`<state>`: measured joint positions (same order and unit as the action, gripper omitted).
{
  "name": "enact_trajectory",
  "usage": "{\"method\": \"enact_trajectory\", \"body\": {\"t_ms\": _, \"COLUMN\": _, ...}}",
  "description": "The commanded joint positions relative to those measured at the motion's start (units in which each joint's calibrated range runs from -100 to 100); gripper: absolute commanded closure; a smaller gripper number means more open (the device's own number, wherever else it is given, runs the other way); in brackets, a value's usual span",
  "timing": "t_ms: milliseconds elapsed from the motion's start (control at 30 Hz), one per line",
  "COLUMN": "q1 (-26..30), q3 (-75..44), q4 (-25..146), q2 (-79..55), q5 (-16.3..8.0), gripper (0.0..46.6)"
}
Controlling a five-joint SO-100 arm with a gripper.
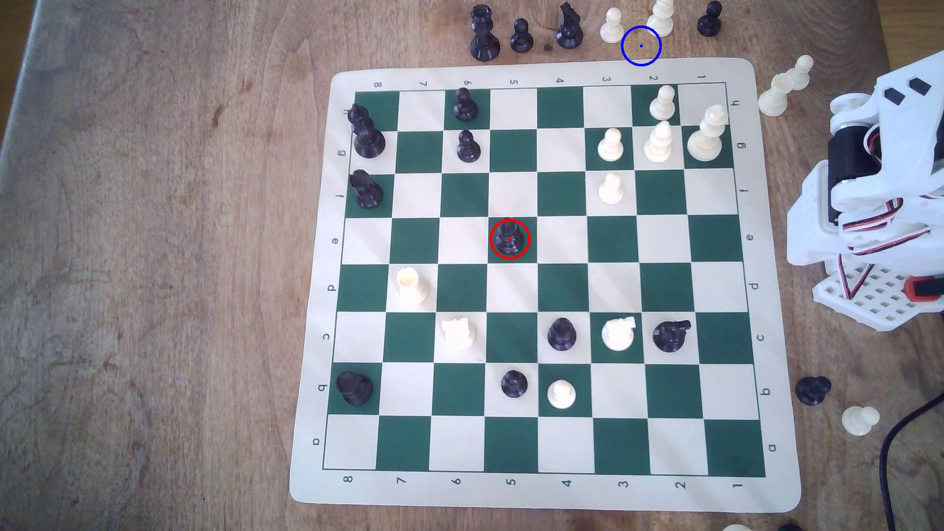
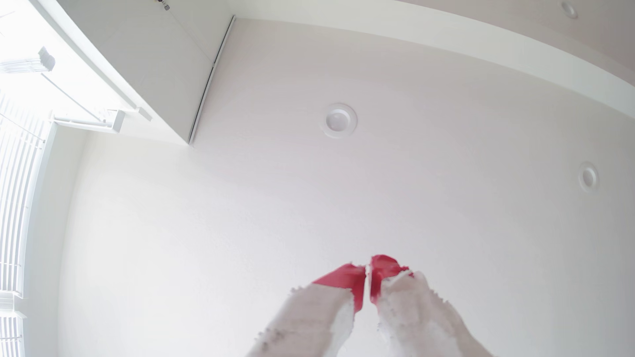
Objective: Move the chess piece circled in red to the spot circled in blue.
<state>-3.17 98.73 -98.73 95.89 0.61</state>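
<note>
The chess piece circled in red (image 1: 510,238) is a black piece with a ringed collar, standing upright on a green square near the middle of the green-and-cream board (image 1: 541,490). The spot circled in blue (image 1: 641,46) lies on bare wood just past the board's far edge, between two white pieces. The white arm (image 1: 878,173) is folded up off the board at the exterior view's right. In the wrist view my gripper (image 2: 368,271) points up at the ceiling, its red-tipped fingers (image 2: 347,279) pressed together with nothing between them.
Black and white pieces are scattered over the board. A row of captured pieces (image 1: 521,35) stands beyond the far edge by the blue ring, with white ones (image 1: 612,25) close on either side. More loose pieces (image 1: 812,390) and a black cable (image 1: 899,434) lie at the exterior view's right.
</note>
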Motion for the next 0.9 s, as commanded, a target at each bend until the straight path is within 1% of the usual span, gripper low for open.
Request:
{"method": "enact_trajectory", "body": {"t_ms": 0, "q1": -1.40, "q3": 1.27, "q4": 0.77, "q2": -0.05, "q5": 0.10, "gripper": 46.4}}
{"method": "enact_trajectory", "body": {"t_ms": 133, "q1": -1.48, "q3": 1.17, "q4": 18.87, "q2": -0.05, "q5": 0.10, "gripper": 46.4}}
{"method": "enact_trajectory", "body": {"t_ms": 167, "q1": -1.72, "q3": -0.09, "q4": 27.88, "q2": -0.05, "q5": 0.10, "gripper": 46.4}}
{"method": "enact_trajectory", "body": {"t_ms": 367, "q1": -2.89, "q3": -7.08, "q4": 63.26, "q2": -0.14, "q5": -0.24, "gripper": 46.4}}
{"method": "enact_trajectory", "body": {"t_ms": 467, "q1": -4.06, "q3": -8.98, "q4": 75.71, "q2": -0.14, "q5": -0.34, "gripper": 46.4}}
{"method": "enact_trajectory", "body": {"t_ms": 533, "q1": -4.53, "q3": -8.89, "q4": 77.51, "q2": -0.14, "q5": -0.34, "gripper": 46.4}}
{"method": "enact_trajectory", "body": {"t_ms": 600, "q1": -4.61, "q3": -10.61, "q4": 83.74, "q2": -0.14, "q5": -0.34, "gripper": 46.4}}
{"method": "enact_trajectory", "body": {"t_ms": 633, "q1": -4.53, "q3": -12.42, "q4": 92.66, "q2": -0.22, "q5": -0.39, "gripper": 41.2}}
{"method": "enact_trajectory", "body": {"t_ms": 700, "q1": -4.46, "q3": -12.97, "q4": 97.99, "q2": -0.22, "q5": -0.39, "gripper": 39.1}}
{"method": "enact_trajectory", "body": {"t_ms": 733, "q1": -4.46, "q3": -13.78, "q4": 102.25, "q2": -0.22, "q5": -0.39, "gripper": 41.0}}
{"method": "enact_trajectory", "body": {"t_ms": 767, "q1": -4.14, "q3": -15.69, "q4": 110.60, "q2": -0.22, "q5": -0.39, "gripper": 41.5}}
{"method": "enact_trajectory", "body": {"t_ms": 800, "q1": -3.83, "q3": -16.50, "q4": 114.20, "q2": -0.39, "q5": -0.44, "gripper": 43.0}}
{"method": "enact_trajectory", "body": {"t_ms": 867, "q1": -2.97, "q3": -18.59, "q4": 119.86, "q2": -1.75, "q5": -0.44, "gripper": 44.2}}
